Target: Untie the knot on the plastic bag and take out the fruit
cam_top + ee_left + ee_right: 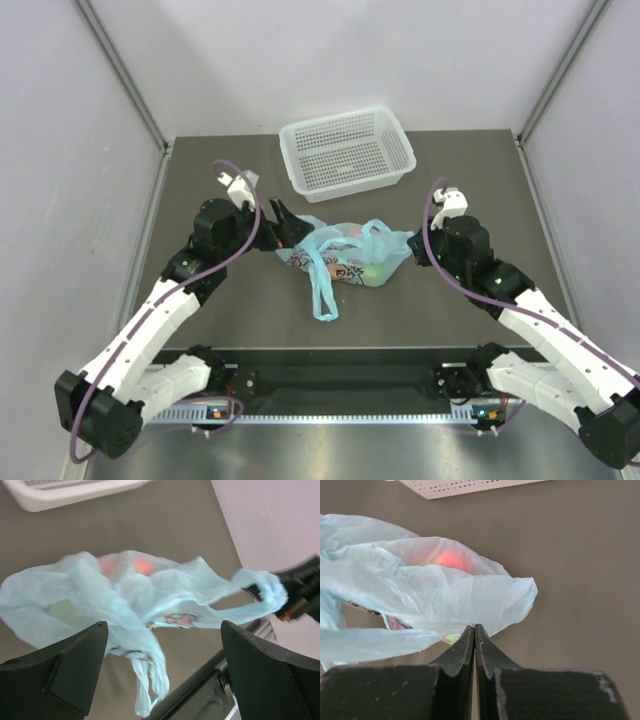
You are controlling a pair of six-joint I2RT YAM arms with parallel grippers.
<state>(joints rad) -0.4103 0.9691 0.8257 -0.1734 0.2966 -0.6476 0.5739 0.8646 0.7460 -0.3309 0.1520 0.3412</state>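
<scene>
We see the fruit [451, 559] only as blurs through the bag [470, 595]; the basket [60, 492] beyond the bag is in full view; we cannot make out the knot.

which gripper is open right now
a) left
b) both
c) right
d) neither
a: the left wrist view shows the left gripper with its fingers wide apart in front of the bag, while the right gripper is pinched shut on the bag's thin plastic.
</scene>
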